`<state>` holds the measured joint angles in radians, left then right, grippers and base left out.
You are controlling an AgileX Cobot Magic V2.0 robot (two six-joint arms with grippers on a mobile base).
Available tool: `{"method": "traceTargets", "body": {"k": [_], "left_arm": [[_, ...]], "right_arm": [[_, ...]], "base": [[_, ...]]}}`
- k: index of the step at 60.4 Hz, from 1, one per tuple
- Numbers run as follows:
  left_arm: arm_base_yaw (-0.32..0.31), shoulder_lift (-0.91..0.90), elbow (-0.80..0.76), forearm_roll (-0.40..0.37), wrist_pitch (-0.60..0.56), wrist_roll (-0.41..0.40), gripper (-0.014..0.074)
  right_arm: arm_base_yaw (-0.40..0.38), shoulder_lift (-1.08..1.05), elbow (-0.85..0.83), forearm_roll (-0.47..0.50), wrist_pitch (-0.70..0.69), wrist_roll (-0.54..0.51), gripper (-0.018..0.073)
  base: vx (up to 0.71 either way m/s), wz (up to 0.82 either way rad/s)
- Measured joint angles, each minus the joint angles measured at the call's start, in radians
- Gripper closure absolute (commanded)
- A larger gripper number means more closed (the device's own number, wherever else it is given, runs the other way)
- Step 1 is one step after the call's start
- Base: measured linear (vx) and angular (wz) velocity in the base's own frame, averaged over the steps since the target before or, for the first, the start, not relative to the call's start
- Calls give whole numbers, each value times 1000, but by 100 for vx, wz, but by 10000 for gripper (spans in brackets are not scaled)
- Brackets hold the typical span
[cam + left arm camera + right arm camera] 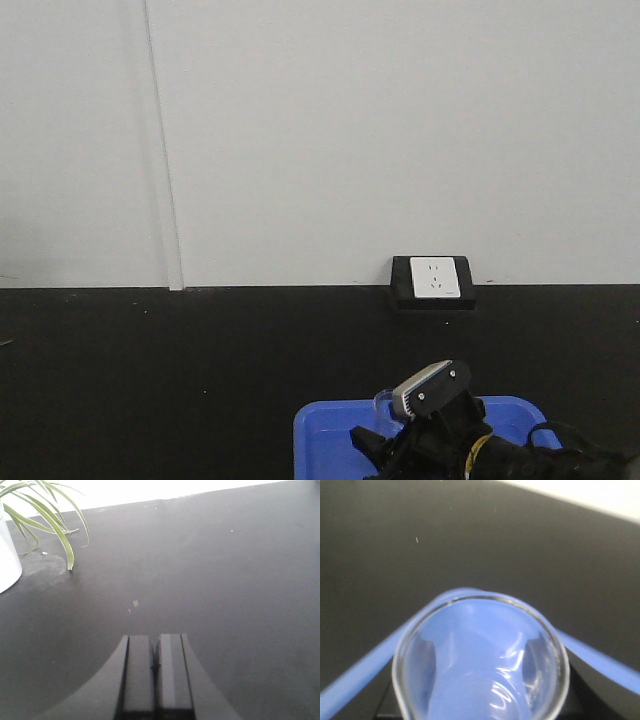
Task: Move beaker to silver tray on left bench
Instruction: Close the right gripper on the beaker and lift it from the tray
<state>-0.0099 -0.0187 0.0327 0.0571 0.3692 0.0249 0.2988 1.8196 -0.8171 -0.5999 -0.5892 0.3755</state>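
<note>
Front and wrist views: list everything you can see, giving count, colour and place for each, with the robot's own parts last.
Wall: one, white, back of the front view.
Worktop: one, black, along the wall.
Socket: one, white in a black box, where worktop meets wall.
Tray: one, blue, on the worktop, front view's lower right.
Beaker: one, clear glass, at the tray.
Plant: one, green leaves, in a white pot, on the worktop.
Left jaws: one pair, black, shut, over the worktop.
Right jaws: one pair, black, flanking the beaker; grip unclear.
</note>
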Motion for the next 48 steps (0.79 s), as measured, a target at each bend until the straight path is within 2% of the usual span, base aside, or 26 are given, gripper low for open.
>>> {"method": "traceTargets", "body": {"k": [8, 19, 20, 30, 35, 41, 48], "left_arm": [[0, 0, 0, 0, 0, 0, 595], [0, 0, 0, 0, 0, 0, 595], [0, 0, 0, 0, 0, 0, 595], [0, 0, 0, 0, 0, 0, 595], [0, 0, 0, 0, 0, 0, 595], [0, 0, 0, 0, 0, 0, 595], [0, 0, 0, 0, 0, 0, 595]], "right_arm": [[0, -132, 1, -75, 75, 77, 575], [0, -316, 1, -181, 167, 283, 573], [0, -400, 1, -289, 201, 399, 573], [0, -520, 3, -514, 187, 668, 573], [0, -553, 3, -655, 147, 813, 573], [0, -560, 3, -818, 100, 903, 573], [0, -560, 8, -915, 89, 936, 573]], "base": [[0, 0], [0, 0], [0, 0], [0, 0], [0, 0], [0, 0], [0, 0]]}}
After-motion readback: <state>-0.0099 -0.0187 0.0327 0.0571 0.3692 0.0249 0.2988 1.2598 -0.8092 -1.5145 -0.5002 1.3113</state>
